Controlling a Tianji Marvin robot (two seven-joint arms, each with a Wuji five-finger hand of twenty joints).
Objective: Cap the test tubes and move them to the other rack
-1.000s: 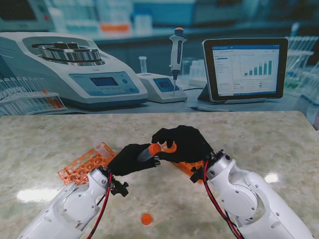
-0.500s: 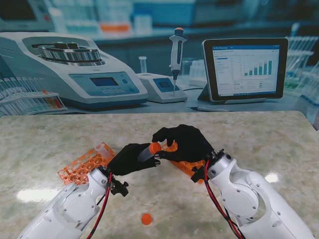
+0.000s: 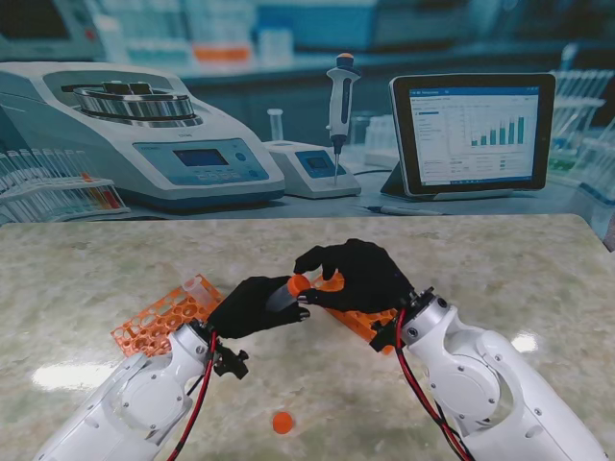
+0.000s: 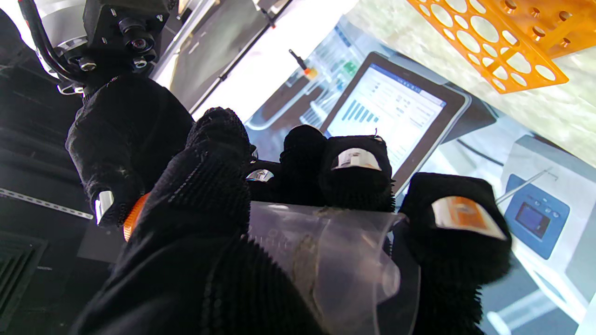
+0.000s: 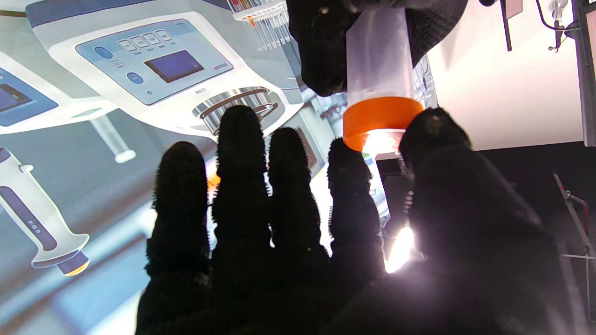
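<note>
Both hands are meeting above the table's middle, w/ the test tube (image 3: 282, 297) between them. The left hand (image 3: 252, 306) is wrapping its fingers round the clear tube body (image 4: 326, 260), thumb on one side, other fingers on the opposite side — a firm grasp, tube lying tilted w/ its capped end pointing toward the right hand. The right hand (image 3: 357, 277) is pinching the orange cap (image 3: 300, 284) at the tube's end: in the right wrist view the thumb and index tip are sitting either side of the cap (image 5: 381, 122), touching it, while the other three fingers are staying stretched out & apart, holding nothing. Cap is on the tube mouth; can't tell how tight.

An orange rack (image 3: 161, 316) is lying on the table to the left, partly behind the left hand, w/ a clear tube (image 3: 199, 284) at its far end. A second orange rack (image 3: 363, 321) is showing under the right hand — mostly hidden by it. A loose orange cap (image 3: 282, 422) is lying on the marble table (image 3: 500, 269) nearer to me, between the two forearms, well apart from both hands.
</note>
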